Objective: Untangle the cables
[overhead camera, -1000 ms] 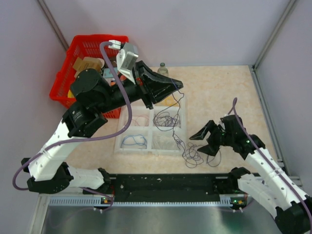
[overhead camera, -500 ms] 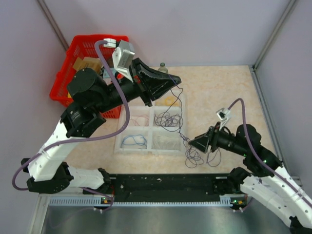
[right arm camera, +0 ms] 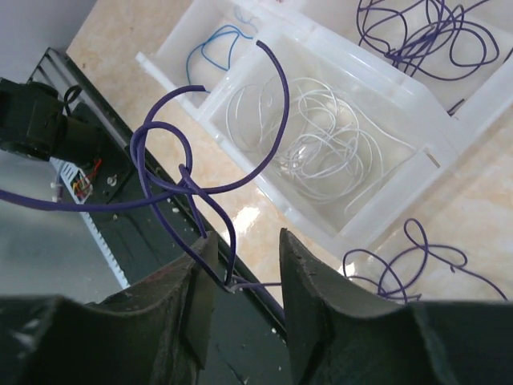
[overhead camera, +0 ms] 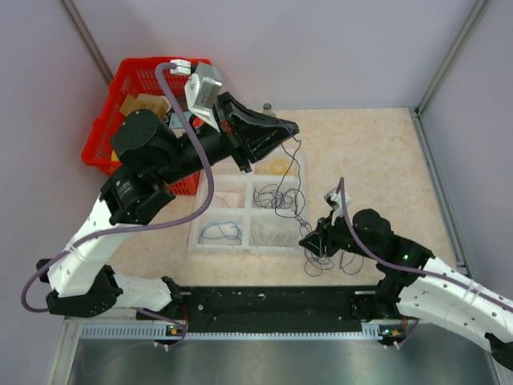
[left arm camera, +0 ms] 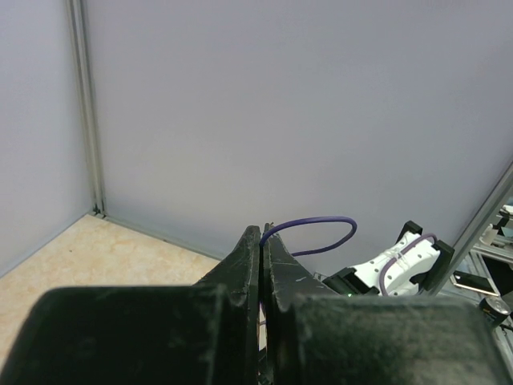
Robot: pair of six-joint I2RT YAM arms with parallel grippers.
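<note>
The cables are thin, mostly dark purple wire loops. One bunch [overhead camera: 279,196] hangs over the clear divided box [overhead camera: 195,234], and more loops [overhead camera: 325,258] lie on the table by its front right corner. My left gripper [overhead camera: 290,128] is raised above the box's back right and is shut on a purple strand that hangs down to the bunch; in the left wrist view its jaws [left arm camera: 263,233] are pressed together. My right gripper [overhead camera: 309,239] is well above the table loops. In the right wrist view it [right arm camera: 244,249] is open, with a purple loop [right arm camera: 186,186] passing between the fingers.
The box [right arm camera: 377,200] holds white wires [right arm camera: 321,136], a blue wire [right arm camera: 216,48] and purple wires [right arm camera: 417,32] in separate compartments. A red basket [overhead camera: 108,120] stands at the back left, with a small bottle [overhead camera: 267,108] behind the box. A black rail [overhead camera: 264,301] runs along the front edge.
My right arm has moved slightly left and up, bringing its gripper over the loops by the box's front corner. My left gripper has stayed raised, still holding the strand.
</note>
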